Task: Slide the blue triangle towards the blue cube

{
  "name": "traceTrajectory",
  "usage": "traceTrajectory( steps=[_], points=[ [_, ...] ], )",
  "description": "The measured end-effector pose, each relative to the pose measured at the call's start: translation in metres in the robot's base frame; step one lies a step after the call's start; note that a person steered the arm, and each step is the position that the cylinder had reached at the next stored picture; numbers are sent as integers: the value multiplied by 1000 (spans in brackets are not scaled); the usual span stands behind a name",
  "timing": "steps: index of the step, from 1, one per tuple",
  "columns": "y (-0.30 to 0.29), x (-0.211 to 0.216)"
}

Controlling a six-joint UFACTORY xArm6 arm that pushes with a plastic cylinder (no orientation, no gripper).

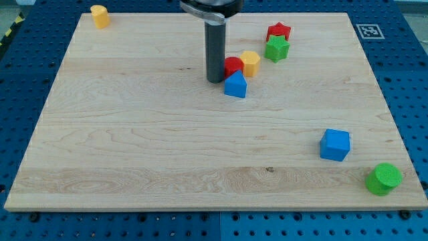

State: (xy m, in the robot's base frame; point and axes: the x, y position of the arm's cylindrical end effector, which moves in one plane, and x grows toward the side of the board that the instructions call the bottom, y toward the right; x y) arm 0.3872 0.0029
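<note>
The blue triangle lies on the wooden board a little above the middle. My tip stands just to its left, touching or nearly touching it. The blue cube sits toward the view's lower right, well apart from the triangle. A red block and a yellow block sit directly above the triangle, close to the rod.
A red star and a green star lie at the upper right of the cluster. A green cylinder sits at the board's lower right corner. A yellow block stands at the upper left corner. The board rests on a blue pegboard.
</note>
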Motion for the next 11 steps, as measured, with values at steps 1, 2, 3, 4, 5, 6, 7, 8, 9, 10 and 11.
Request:
traceTrajectory(
  steps=[1, 2, 3, 4, 5, 6, 7, 8, 9, 10, 11],
  points=[
    [13, 21],
    [39, 30],
    [54, 28],
    [65, 23],
    [78, 18],
    [90, 25],
    [95, 44],
    [105, 54],
    [113, 61],
    [113, 66],
    [113, 62]
  ],
)
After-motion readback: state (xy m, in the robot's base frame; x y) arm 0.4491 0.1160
